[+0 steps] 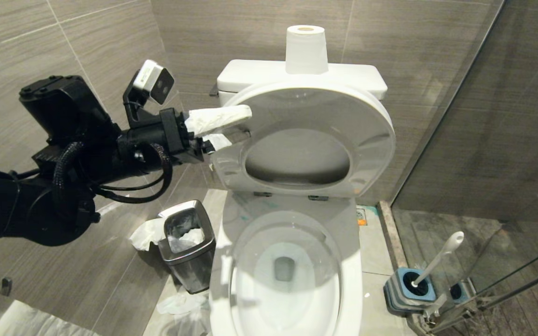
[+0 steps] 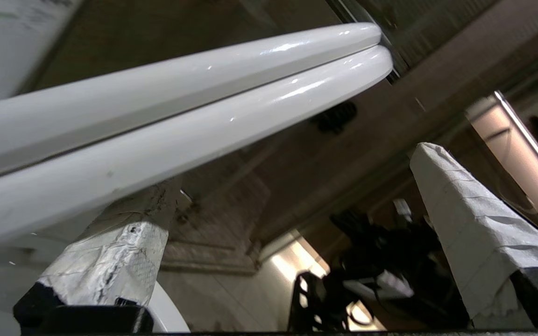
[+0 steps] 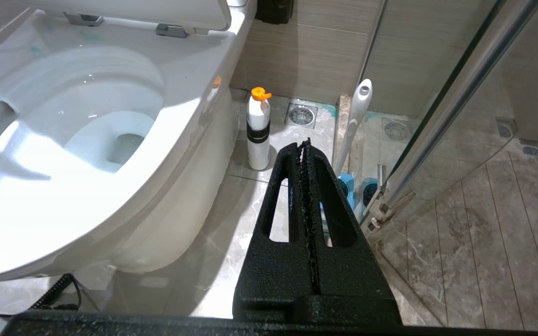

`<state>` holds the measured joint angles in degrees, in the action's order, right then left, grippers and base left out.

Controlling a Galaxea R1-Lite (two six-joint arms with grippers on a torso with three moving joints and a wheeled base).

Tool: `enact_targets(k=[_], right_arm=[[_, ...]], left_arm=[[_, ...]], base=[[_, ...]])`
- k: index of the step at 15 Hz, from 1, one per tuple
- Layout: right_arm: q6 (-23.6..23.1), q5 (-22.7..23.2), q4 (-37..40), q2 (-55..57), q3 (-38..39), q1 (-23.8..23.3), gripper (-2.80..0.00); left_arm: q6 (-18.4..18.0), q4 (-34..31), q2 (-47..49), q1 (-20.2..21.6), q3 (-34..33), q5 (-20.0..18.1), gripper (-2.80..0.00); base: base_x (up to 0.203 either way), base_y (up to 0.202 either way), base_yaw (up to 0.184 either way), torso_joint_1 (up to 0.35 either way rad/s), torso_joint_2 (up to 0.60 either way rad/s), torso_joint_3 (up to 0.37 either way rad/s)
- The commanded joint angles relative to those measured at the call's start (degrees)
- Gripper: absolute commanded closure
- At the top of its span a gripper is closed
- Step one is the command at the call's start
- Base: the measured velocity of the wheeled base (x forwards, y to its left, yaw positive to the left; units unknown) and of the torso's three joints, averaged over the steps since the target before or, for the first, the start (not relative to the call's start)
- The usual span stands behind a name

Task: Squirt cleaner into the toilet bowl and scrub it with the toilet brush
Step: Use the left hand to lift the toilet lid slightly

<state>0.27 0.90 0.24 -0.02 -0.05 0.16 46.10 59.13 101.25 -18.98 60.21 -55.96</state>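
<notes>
The toilet bowl (image 1: 349, 280) (image 3: 182, 116) stands in front of me with seat and lid (image 1: 375, 135) partly raised in front of the tank. Faint bluish cleaner streaks (image 1: 246, 212) mark the rim near the hinges. My left gripper (image 1: 238, 127) (image 2: 292, 172) is open at the left edge of the partly raised seat and lid (image 2: 166, 93), both white-wrapped fingers at the seat's underside, empty. The toilet brush (image 1: 439, 257) (image 3: 357, 116) stands in its blue holder (image 1: 411, 290) on the floor at the right. My right gripper (image 3: 305, 145) is shut and empty, low beside the bowl.
A white bottle with an orange cap (image 3: 258, 133) stands on the floor between bowl and brush. A steel waste bin (image 1: 188, 249) with tissue sits left of the bowl. A paper roll (image 1: 306, 50) rests on the tank. A glass shower screen (image 1: 484, 140) closes the right side.
</notes>
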Motion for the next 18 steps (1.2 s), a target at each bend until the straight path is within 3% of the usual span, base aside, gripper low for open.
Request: enact_targets(k=[1,4,6,10,12,18], right_arm=[[0.00,-0.02,0.02,0.02,-0.04,0.02,0.00],[0.00,-0.01,0.02,0.02,-0.04,0.02,0.00],[0.00,-0.02,0.02,0.02,-0.04,0.02,0.00],[0.00,0.04,0.02,0.02,-0.03,0.02,0.00],[0.00,-0.02,0.02,0.02,-0.04,0.02,0.00],[0.00,0.04,0.02,0.02,-0.04,0.02,0.00]], left_arm=[[0.25,-0.28,2.22,0.00,3.43,3.66,-2.80],[-0.54,-2.34,3.44,0.01,7.08,7.82,-2.80],[-0.85,-3.83,3.91,0.09,8.45,8.58,-2.80],[-8.10,-3.42,6.49,-0.62,9.90,10.78,-2.80],[-8.57,-3.32,7.15,-1.09,10.98,11.22,-2.80],[-8.58,-3.32,9.52,-2.50,18.09,17.71,-2.80]], base=[[0.000,0.000,0.000,0.000,0.00,0.000],[0.000,0.000,0.000,0.000,0.00,0.000],[0.000,0.000,0.000,0.000,0.00,0.000],[0.000,0.000,0.000,0.000,0.00,0.000],[0.000,0.000,0.000,0.000,0.00,0.000],[0.000,0.000,0.000,0.000,0.00,0.000]])
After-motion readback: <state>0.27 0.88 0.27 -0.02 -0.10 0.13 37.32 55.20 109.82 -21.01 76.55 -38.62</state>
